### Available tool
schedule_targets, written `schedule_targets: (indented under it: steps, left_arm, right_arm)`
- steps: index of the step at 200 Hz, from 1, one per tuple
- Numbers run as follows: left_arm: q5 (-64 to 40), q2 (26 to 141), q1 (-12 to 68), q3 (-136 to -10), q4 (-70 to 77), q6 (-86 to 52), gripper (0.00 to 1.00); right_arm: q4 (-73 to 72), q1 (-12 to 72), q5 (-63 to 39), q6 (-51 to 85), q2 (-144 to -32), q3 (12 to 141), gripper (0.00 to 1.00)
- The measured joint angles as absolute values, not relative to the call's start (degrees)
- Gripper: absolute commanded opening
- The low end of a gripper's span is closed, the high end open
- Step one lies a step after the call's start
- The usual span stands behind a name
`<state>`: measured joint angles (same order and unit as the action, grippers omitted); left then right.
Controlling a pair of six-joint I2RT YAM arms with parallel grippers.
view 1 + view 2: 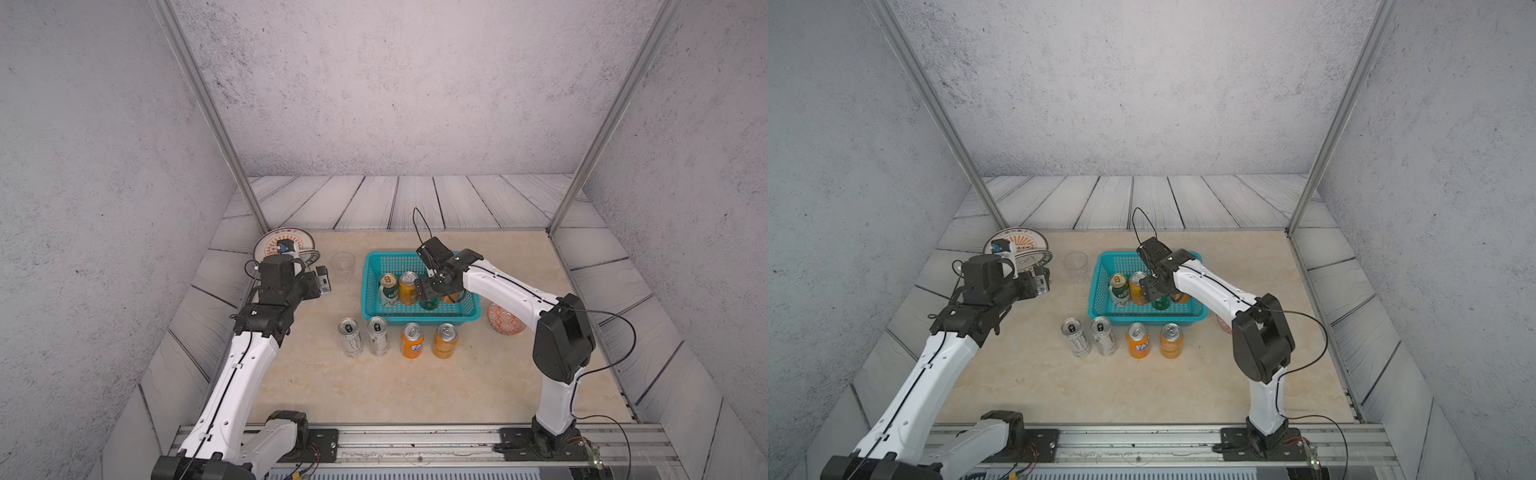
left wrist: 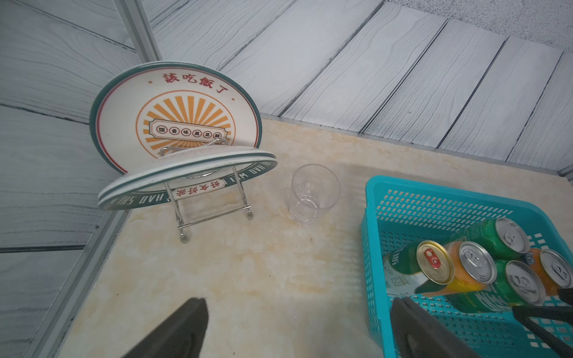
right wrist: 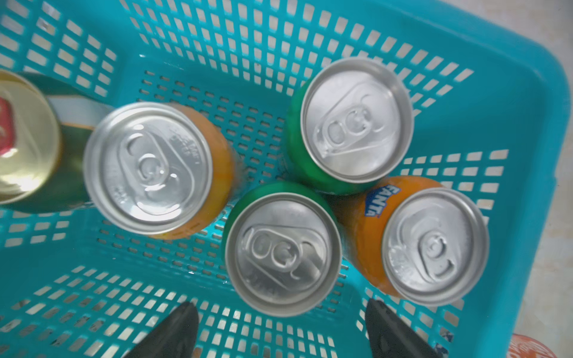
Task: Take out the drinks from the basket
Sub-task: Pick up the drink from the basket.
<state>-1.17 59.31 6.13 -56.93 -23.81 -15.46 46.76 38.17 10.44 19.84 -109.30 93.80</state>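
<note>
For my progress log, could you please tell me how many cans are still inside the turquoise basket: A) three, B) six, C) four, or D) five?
D: the right wrist view shows five in the basket: a gold-topped can, two orange cans and two green cans.

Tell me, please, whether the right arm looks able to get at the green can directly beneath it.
Probably yes: the right gripper hangs open over the green can, whose top is uncovered. The orange can close beside it may crowd one finger.
</note>
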Motion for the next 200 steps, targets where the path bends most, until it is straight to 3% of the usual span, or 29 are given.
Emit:
schedule_targets:
  steps: [135, 200]
  left_arm:
    - [-1.9, 59.3, 5.4, -56.9, -23.8, -15.5, 0.99]
    - [-2.0, 59.3, 5.2, -56.9, -23.8, -15.5, 0.99]
  right_arm:
    - [45.3, 36.2, 7.5, 18.3, -117.5, 99.1, 0.83]
    - [45.6, 35.9, 7.4, 18.0, -118.7, 100.0, 0.71]
